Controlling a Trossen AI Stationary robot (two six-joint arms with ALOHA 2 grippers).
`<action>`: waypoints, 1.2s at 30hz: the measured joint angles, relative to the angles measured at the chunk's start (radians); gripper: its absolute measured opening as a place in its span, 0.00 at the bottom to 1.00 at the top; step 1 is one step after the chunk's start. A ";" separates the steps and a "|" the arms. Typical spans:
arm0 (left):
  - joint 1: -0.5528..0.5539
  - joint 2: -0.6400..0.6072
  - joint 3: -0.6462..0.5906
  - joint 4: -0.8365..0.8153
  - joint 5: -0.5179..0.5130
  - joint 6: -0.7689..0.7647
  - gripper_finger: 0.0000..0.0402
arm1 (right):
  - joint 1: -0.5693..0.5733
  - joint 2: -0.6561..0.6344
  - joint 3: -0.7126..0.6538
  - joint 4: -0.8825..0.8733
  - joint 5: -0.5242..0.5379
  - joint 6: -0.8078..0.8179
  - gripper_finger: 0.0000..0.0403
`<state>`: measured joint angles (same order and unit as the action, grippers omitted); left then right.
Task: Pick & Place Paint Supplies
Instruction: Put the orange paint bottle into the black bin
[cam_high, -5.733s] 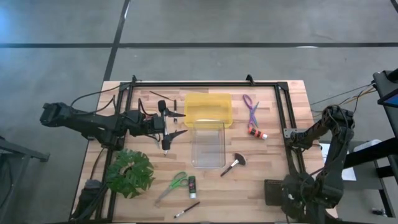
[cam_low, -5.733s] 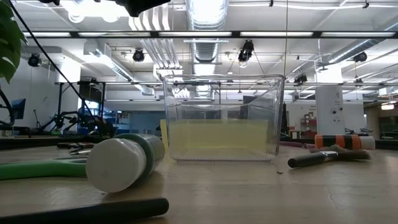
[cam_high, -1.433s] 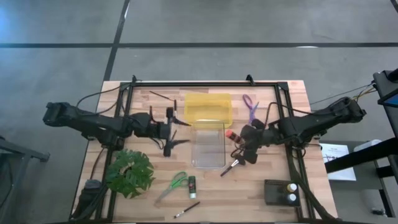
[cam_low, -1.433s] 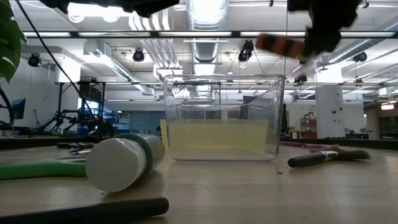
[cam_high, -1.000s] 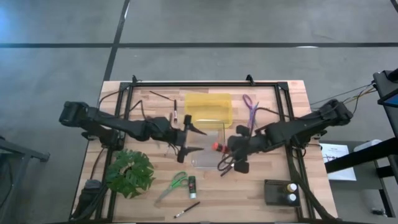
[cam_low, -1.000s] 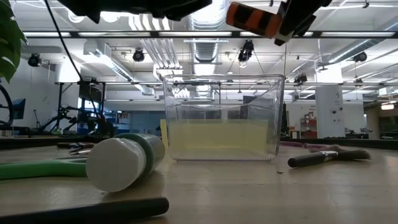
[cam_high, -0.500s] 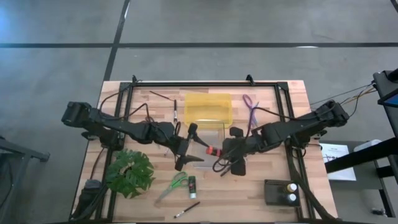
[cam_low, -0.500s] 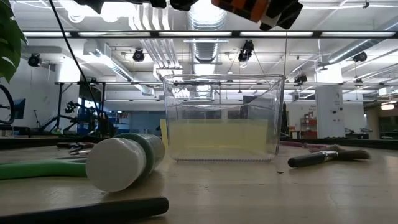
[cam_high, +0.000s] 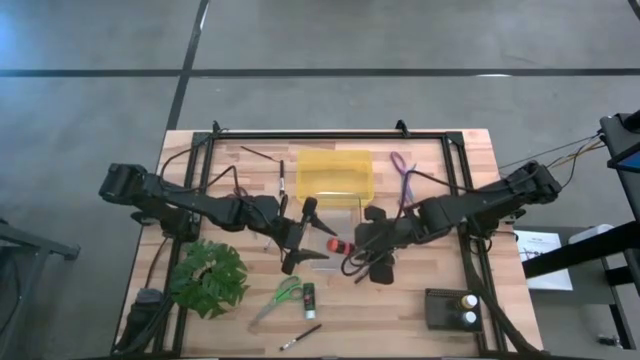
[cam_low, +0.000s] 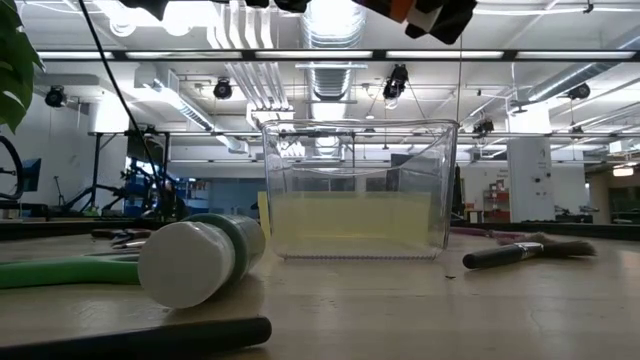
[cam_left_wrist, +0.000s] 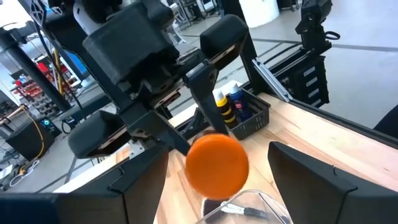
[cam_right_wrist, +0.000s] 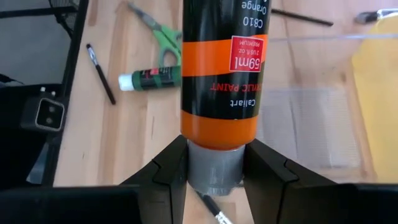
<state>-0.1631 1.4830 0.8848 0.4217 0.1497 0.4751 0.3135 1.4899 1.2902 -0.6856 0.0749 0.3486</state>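
An orange-and-black paint bottle (cam_high: 339, 243) hangs in the air over the clear open container (cam_high: 335, 222), with my right gripper (cam_high: 353, 243) shut on it. My left gripper (cam_high: 300, 236) faces it from the table's left and is open. In the left wrist view the bottle's round orange end (cam_left_wrist: 217, 165) shows between the left fingers (cam_left_wrist: 138, 186), with a gap on each side. In the low view the bottle's orange (cam_low: 399, 8) just shows at the upper edge, well above the container (cam_low: 355, 190). My right gripper pinches the bottle's grey cap end (cam_right_wrist: 214, 167) between its two fingers (cam_right_wrist: 168, 169). The fingers come from the table's right, slanting down, and lie along the bottle. The bottle sticks out beyond the fingertips toward my left gripper, lifted clear above the clear container.
A yellow bin (cam_high: 335, 172) stands behind the clear container. Purple scissors (cam_high: 403, 172) lie far right, a pen (cam_high: 282, 178) far left. Near the front lie green scissors (cam_high: 285, 293), a green-and-white bottle (cam_high: 308, 295), a thin brush (cam_high: 300, 337) and a plant (cam_high: 208, 278). A black tray (cam_high: 448, 310) sits at the near right.
My right gripper has carried the bottle a little toward the table's left and upward, closer to my left gripper. In the low view the bottle has risen almost out of the picture's top. My right gripper has closed on the bottle; my left gripper's opening looks unchanged.
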 joint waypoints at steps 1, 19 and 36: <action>0.000 0.000 0.000 0.000 0.000 0.000 0.71 | -0.004 0.000 0.000 0.010 0.000 -0.006 0.28; 0.001 0.000 -0.001 0.007 0.000 -0.005 0.66 | -0.034 0.000 -0.001 0.067 -0.027 -0.054 0.28; 0.010 0.000 0.000 0.011 0.000 0.000 0.32 | -0.030 0.000 -0.001 0.069 -0.016 -0.100 0.28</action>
<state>-0.1527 1.4834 0.8845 0.4323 0.1501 0.4755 0.2835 1.4902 1.2888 -0.6165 0.0589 0.2485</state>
